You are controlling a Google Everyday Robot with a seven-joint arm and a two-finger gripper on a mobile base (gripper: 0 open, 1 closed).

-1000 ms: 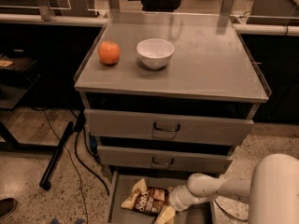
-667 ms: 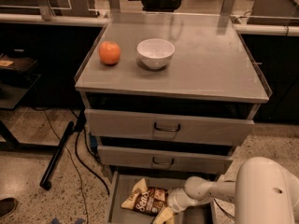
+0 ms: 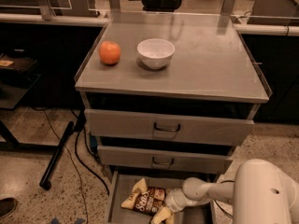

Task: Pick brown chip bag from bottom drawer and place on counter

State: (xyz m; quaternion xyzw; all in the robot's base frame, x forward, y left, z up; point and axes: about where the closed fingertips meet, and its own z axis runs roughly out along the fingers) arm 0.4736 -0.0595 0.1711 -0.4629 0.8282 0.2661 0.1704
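Observation:
The brown chip bag (image 3: 144, 200) lies in the open bottom drawer (image 3: 116, 199), at its left middle, with tan ends and white script on a dark centre. My gripper (image 3: 161, 213) reaches down into the drawer from the right, right at the bag's right end. The white arm (image 3: 261, 195) fills the lower right. The grey counter (image 3: 205, 64) tops the cabinet above.
An orange fruit (image 3: 110, 52) and a white bowl (image 3: 155, 53) stand on the counter's left half. Two upper drawers with dark loop handles (image 3: 167, 127) are closed. A black bar (image 3: 56, 155) and cables lie on the floor at the left.
The arm has swung further into view at the lower right. The gripper stays at the bag's right end in the drawer. The bag has not visibly moved.

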